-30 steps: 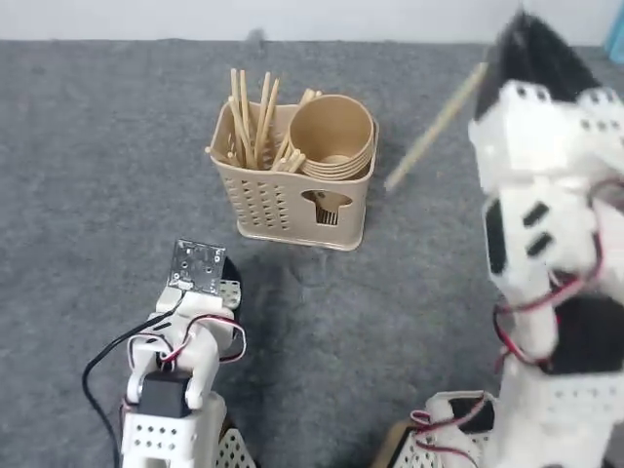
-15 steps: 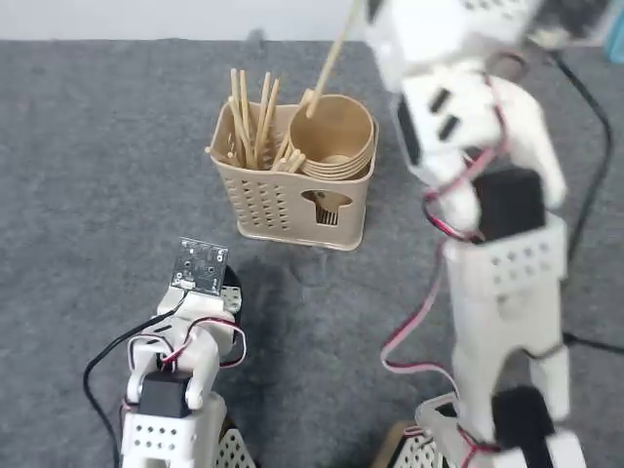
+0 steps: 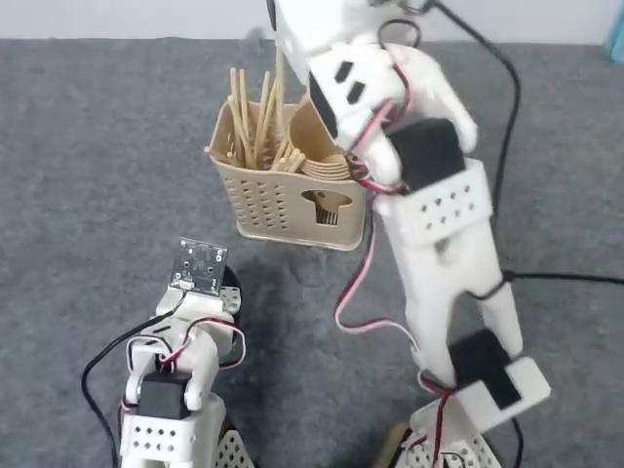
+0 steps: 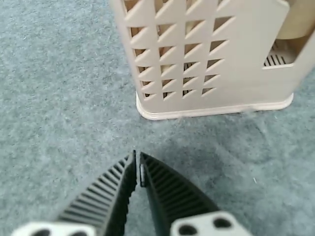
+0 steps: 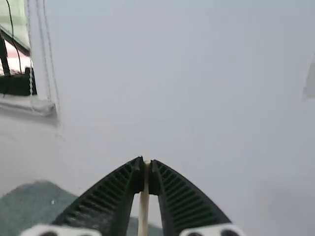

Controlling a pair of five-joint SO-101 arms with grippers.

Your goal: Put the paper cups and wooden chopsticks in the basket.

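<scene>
A beige perforated basket [image 3: 292, 200] stands on the grey carpet. Several wooden chopsticks [image 3: 249, 117] lean in its left compartment, and stacked paper cups [image 3: 327, 166] sit in its right one, partly hidden by the right arm [image 3: 434, 200]. That arm stretches over the basket. My right gripper [image 5: 146, 172] is shut on one wooden chopstick [image 5: 143, 209], which hangs nearly upright [image 3: 281, 83] above the chopstick compartment. My left gripper [image 4: 137, 167] is shut and holds nothing. It sits low over the carpet, a short way in front of the basket [image 4: 206, 54].
The grey carpet [image 3: 97, 195] lies bare to the left of the basket and between it and the left arm [image 3: 180, 375]. The right arm's cables [image 3: 356, 292] hang beside the basket's right side. A white wall [image 5: 197, 73] faces the right wrist.
The right arm has swung from the right side leftwards over the basket, carrying the chopstick, which went from slanted to nearly upright. The left arm has not moved.
</scene>
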